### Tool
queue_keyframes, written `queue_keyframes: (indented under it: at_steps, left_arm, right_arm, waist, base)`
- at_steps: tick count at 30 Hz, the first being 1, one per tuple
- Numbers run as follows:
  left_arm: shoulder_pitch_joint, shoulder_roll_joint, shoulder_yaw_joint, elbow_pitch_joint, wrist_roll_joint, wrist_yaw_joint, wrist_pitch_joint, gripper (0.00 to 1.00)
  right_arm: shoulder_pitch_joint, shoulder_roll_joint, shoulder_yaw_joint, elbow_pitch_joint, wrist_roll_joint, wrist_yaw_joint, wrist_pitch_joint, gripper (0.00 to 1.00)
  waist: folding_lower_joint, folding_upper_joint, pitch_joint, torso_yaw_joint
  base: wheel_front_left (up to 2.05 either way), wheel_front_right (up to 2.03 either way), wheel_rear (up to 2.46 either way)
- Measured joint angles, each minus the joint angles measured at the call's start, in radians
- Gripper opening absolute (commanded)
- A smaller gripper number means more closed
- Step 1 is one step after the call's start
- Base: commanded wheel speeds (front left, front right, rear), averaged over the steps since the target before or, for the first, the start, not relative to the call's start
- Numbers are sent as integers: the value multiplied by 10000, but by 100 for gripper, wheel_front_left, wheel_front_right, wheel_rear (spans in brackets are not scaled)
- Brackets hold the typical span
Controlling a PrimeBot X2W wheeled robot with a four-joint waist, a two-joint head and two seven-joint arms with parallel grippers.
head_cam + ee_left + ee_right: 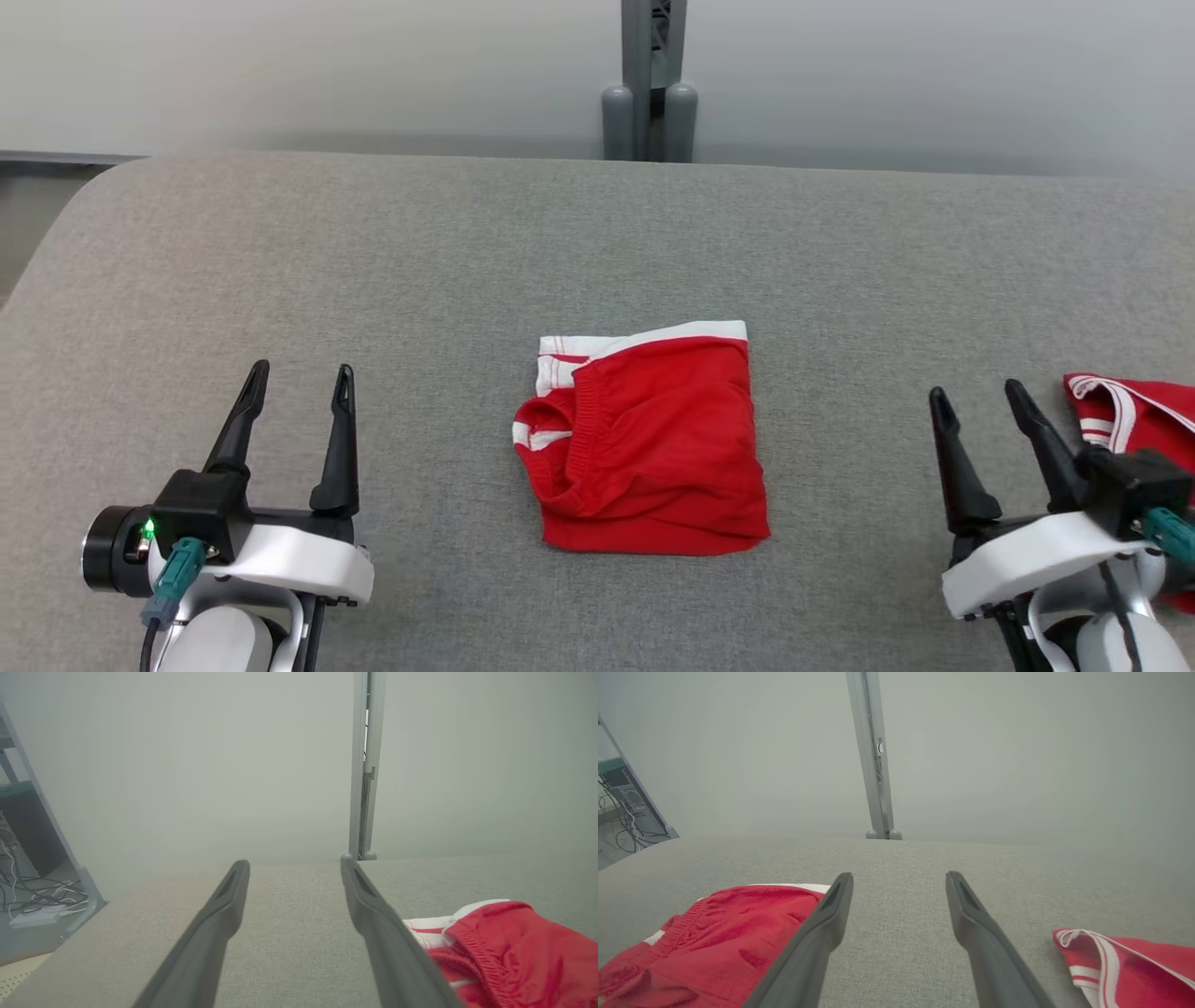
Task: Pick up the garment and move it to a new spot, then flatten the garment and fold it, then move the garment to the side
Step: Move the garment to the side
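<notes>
Spread wide and holding nothing: left gripper (302,369) and right gripper (975,388), each well apart from the garment (653,448), lying folded at mid table (373,261). Looks ready for the shift sideways. Pinch through all layers at the near edge, lift both sides level to keep the fold, and set down clear of the second garment (1134,411) at right.
</notes>
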Motion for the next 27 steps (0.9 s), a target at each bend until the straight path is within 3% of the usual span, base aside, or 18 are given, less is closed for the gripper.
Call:
queue_keyframes:
  at_steps: [5,16,26,27]
  left_arm:
    - [-49,-178,67,6,84,-111,0,100]
    - [-41,-539,291,82,318,-353,0,100]
    - [-27,-738,502,165,529,-575,0,100]
    - [-31,-748,522,178,539,-589,0,100]
  right_arm:
    - [-428,12,640,901,12,0,213,100]
    - [-1738,33,1638,4383,732,2,-138,100]
    - [-2491,-36,2886,6541,1935,-2,-341,100]
    - [-2548,-40,3093,6602,2063,-4,-314,96]
  waist:
    - [0,0,64,569]
    - [0,0,278,1794]
    - [0,0,393,1762]
    - [0,0,397,1720]
  base:
    - [0,0,0]
    - [0,0,0]
    - [0,0,0]
    - [0,0,0]
